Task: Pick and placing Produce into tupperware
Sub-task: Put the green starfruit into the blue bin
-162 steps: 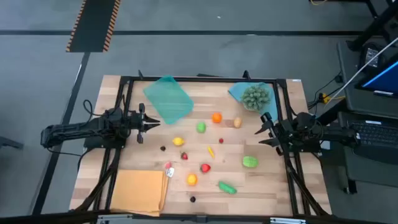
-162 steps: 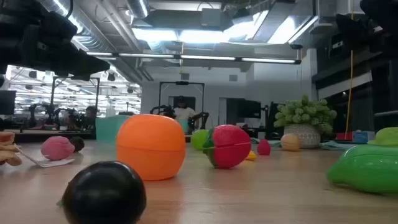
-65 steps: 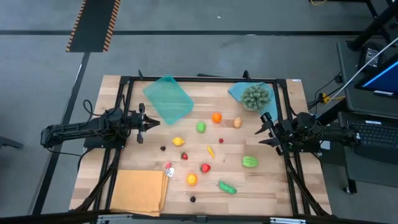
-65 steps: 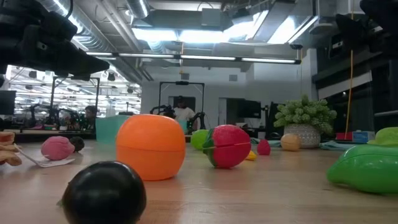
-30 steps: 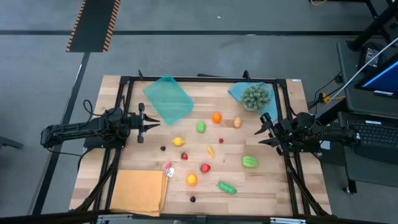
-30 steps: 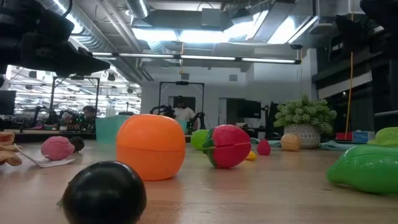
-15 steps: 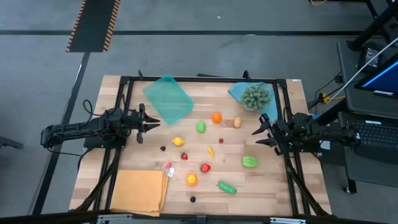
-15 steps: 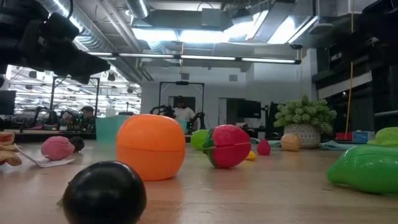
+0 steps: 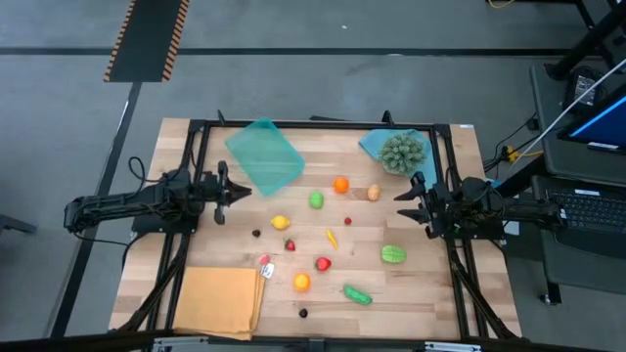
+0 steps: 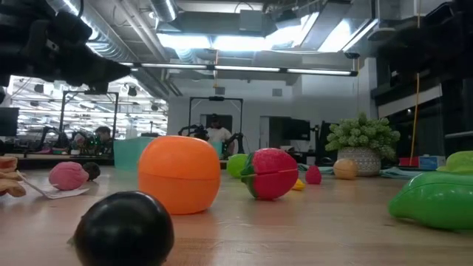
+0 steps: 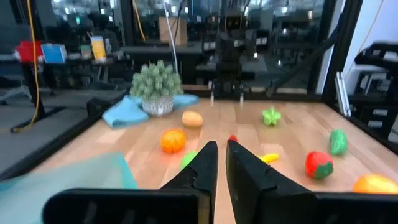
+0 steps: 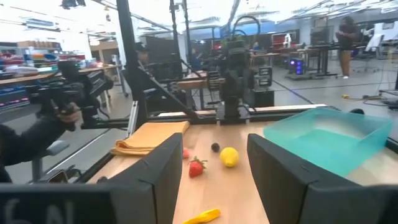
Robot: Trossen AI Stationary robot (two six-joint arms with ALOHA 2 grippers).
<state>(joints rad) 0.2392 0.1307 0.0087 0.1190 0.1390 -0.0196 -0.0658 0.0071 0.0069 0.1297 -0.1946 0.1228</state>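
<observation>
A: How do the arms sit?

B: Both reach level over the tabletop [image 9: 323, 288] from opposite sides. The left end effector [image 9: 231, 192] hangs near the left edge, just below the teal tupperware [image 9: 264, 154]; the right end effector [image 9: 407, 203] hangs by the right edge, below the bushy grey-green cluster [image 9: 402, 151].

A: Anything hard to read?

B: In the low view the arms are only dark shapes at the top corners, and the big orange fruit [image 10: 179, 173] blocks most of the tupperware behind it (only a teal sliver shows).

A: And the fingers?

B: On the left, the two fingers [image 11: 202, 165] stand nearly together with a thin gap, nothing between them. On the right, the fingers [image 12: 165, 165] are well apart and empty.

A: Where is the produce?

B: Scattered on the wood between the arms: an orange [image 9: 340, 184], a lemon [image 9: 281, 222], a strawberry [image 9: 323, 263], a cucumber [image 9: 357, 294], small dark berries. The tupperware lies tilted at the far left, with nothing in it.
</observation>
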